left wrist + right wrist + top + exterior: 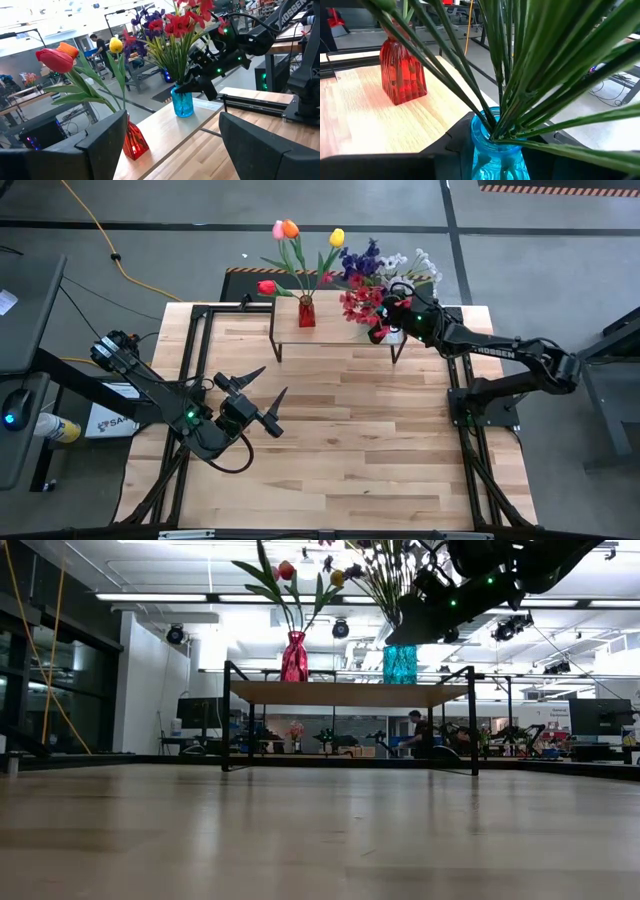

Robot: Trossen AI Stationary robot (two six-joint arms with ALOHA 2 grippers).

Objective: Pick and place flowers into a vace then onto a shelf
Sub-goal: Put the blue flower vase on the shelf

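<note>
A blue glass vase (400, 664) with purple, white and red blossom sprays (375, 275) stands on the right end of the low wooden shelf (335, 335). A red vase (306, 312) with red, pink, orange and yellow tulips (290, 240) stands on the shelf's left part. My right gripper (383, 330) is at the blue vase's neck, part open around it. My left gripper (275, 380) is open and empty over the tabletop, on the near left side of the shelf. My right gripper has the blue vase's neck (479, 132) between its two fingers (452, 142), just under the rim where the green stems come out. The fingers come from the table's right, slanting down. The vase stands upright with its base on the shelf top (170, 135).
Black frame rails (190, 370) run along the table's left and right sides. The shelf's thin black legs (226, 720) stand on the far part of the tabletop. Bare planks (350, 440) stretch from the shelf to the near edge. A person (95, 45) stands in the room beyond.
</note>
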